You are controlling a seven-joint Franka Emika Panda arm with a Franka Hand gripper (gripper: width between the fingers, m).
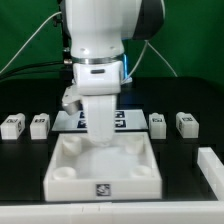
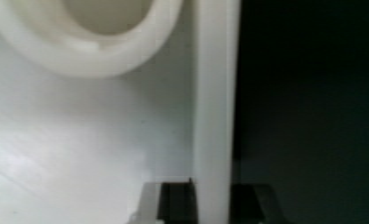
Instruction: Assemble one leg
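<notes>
Four small white legs with tags lie in a row on the black table: two at the exterior view's left and two at its right. The large white tray with round corner sockets lies in front. My gripper reaches down at the tray's far wall, away from every leg. In the wrist view my gripper has one dark finger inside the tray wall and the other outside it, both against the wall. A round socket shows nearby. No leg is held.
The marker board lies behind the tray, partly hidden by my arm. A white bar lies along the table at the exterior view's right. Black cables hang behind the arm.
</notes>
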